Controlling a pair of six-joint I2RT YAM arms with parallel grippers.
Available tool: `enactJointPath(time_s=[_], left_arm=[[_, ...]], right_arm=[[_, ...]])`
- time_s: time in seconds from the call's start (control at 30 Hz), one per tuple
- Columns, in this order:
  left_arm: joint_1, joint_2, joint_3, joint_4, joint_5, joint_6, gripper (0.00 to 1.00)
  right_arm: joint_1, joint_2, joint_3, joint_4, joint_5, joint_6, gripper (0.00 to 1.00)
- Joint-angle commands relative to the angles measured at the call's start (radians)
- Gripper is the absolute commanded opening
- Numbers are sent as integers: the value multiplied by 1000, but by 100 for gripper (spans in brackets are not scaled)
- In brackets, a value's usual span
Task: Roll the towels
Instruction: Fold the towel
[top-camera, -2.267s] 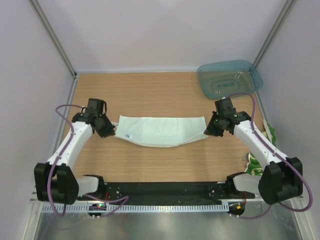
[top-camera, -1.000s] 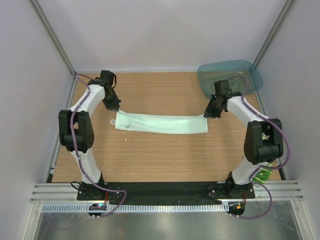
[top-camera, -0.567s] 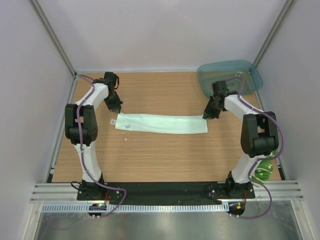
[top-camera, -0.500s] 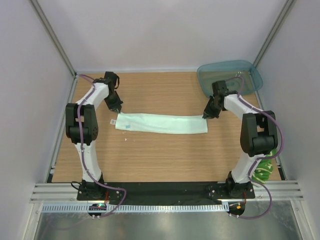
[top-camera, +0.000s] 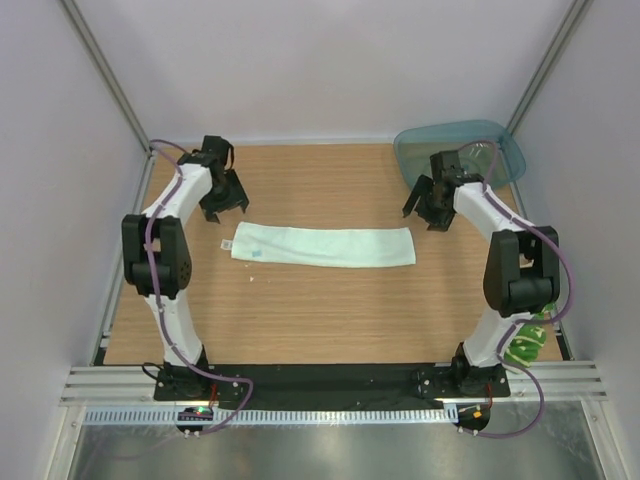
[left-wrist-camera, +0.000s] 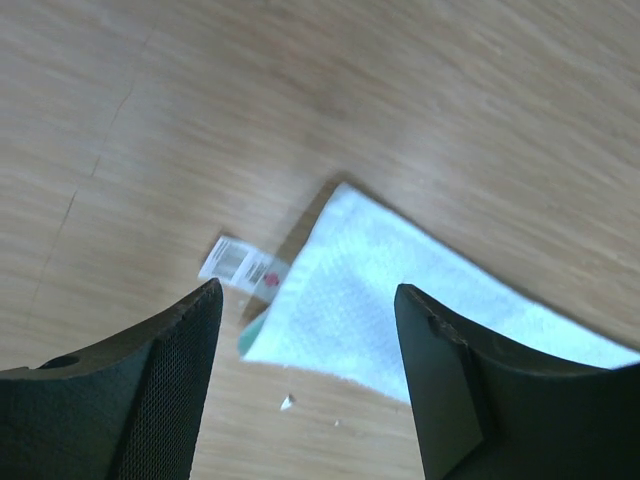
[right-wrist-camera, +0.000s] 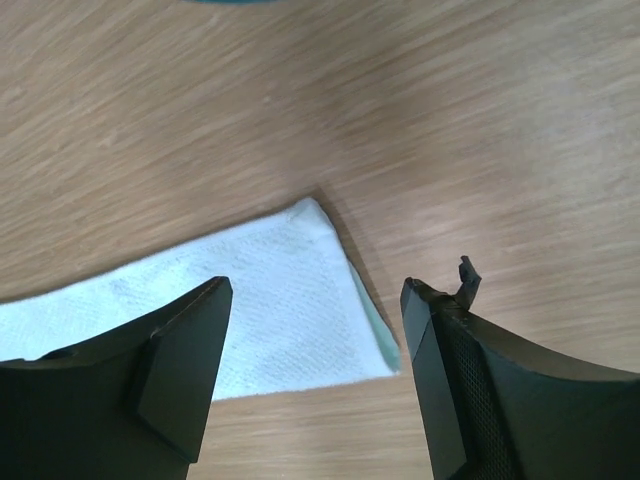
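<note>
Place: pale mint-white soft towel (top-camera: 323, 245) lying flat as a long folded strip across the light wooden table (top-camera: 300, 310), between both grippers, touching neither.
Left gripper (top-camera: 228, 208): jaws spread wide, empty, poised just off the strip's far left corner.
Right gripper (top-camera: 424, 214): jaws likewise apart, empty, just off the far right corner, near the translucent teal plastic tray (top-camera: 460, 155).
Handling: likely light, limp and not slippery. Sags if lifted, so best pinched at a short end, all layers together, then rolled along the table.
Writing: small white sewn tag (left-wrist-camera: 243, 265) at the left end, with a red mark. Print too small to read.
Second towel: pale yellow cloth (top-camera: 522, 348) with green print, mostly hidden behind the right arm's base.
</note>
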Motion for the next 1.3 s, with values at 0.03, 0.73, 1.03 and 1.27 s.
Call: enactJointPath(time_s=[0.03, 0.73, 1.03, 1.27], left_arm=[[2, -204, -161, 28, -20, -2, 69], [-26, -163, -445, 242, 155, -68, 61], [-28, -83, -438, 125, 12, -39, 58], [-40, -133, -496, 88, 21, -37, 54]], right_arm=[[43, -174, -69, 19, 3, -15, 74], [60, -24, -265, 229, -312, 43, 52], [-26, -13, -328, 179, -222, 49, 52], [-26, -83, -321, 124, -102, 35, 55]])
